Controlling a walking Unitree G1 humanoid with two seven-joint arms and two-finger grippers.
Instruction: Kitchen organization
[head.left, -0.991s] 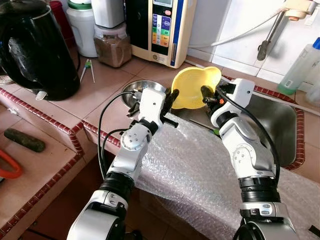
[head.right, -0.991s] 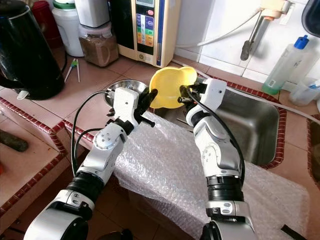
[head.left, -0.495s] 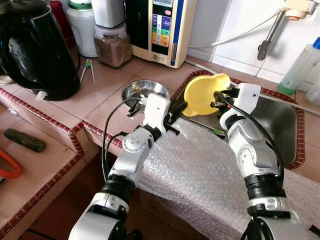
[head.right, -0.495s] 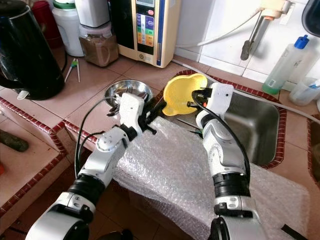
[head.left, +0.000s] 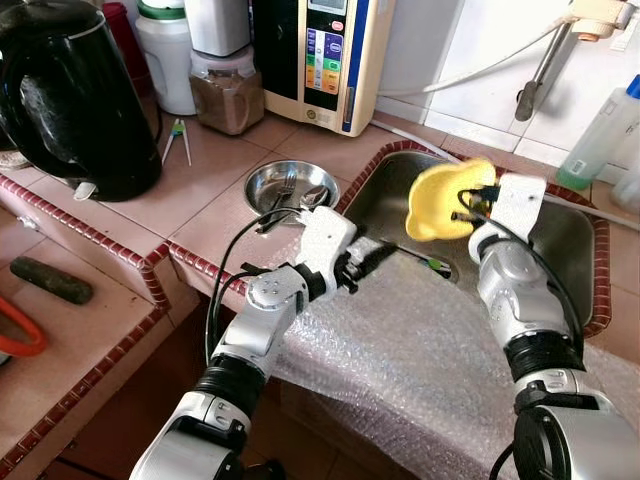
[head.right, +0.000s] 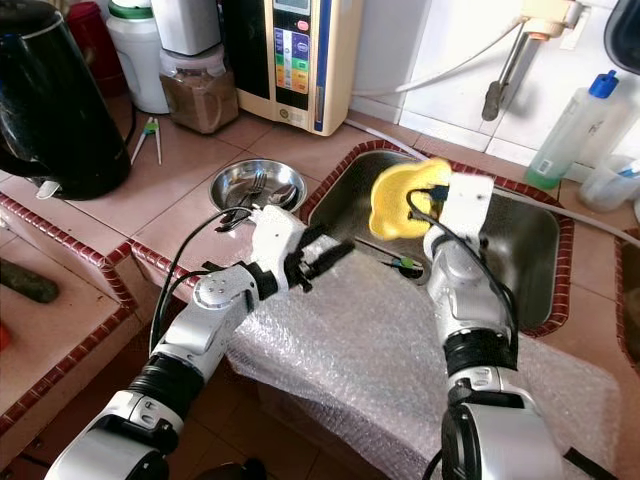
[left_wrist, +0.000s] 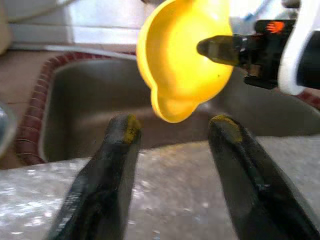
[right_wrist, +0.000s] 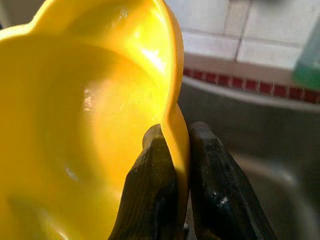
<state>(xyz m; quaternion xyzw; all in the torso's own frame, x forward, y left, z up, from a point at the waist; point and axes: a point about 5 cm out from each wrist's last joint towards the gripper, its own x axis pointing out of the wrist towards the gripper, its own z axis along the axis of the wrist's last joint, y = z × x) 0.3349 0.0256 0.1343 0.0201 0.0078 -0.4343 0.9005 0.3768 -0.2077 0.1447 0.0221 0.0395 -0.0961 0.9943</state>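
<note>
Even, bright daylight lights both eye views sharply, with glare on the kettle (head.left: 70, 95) and bubble wrap (head.left: 420, 350), while both wrist views are soft, their backgrounds out of focus.

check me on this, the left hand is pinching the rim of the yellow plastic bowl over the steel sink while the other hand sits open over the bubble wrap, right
Not quite: the right hand pinches the rim of the yellow plastic bowl over the steel sink, as the right wrist view shows. The left hand is the open one, over the bubble wrap.
</note>
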